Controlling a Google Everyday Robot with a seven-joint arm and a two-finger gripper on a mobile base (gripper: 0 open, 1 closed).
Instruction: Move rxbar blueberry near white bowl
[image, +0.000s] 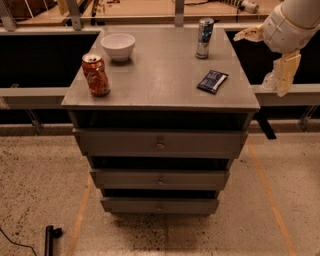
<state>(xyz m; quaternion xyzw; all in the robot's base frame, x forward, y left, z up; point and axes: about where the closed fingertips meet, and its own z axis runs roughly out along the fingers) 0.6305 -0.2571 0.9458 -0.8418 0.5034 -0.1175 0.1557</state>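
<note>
right of the cabinet (160, 75) hangs the gripper (283, 74), spread wide open. the rxbar blueberry (212, 81) lies near that edge, far from the white bowl (118, 46). best to come straight down over it.

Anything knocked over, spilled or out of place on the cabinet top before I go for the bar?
Nothing stands out. The orange-red can, the blue-and-silver can and the white bowl stand upright, nothing spilled. The rxbar blueberry lies flat, skewed to the right edge. The pincer hangs beyond that edge, off the cabinet top.
</note>
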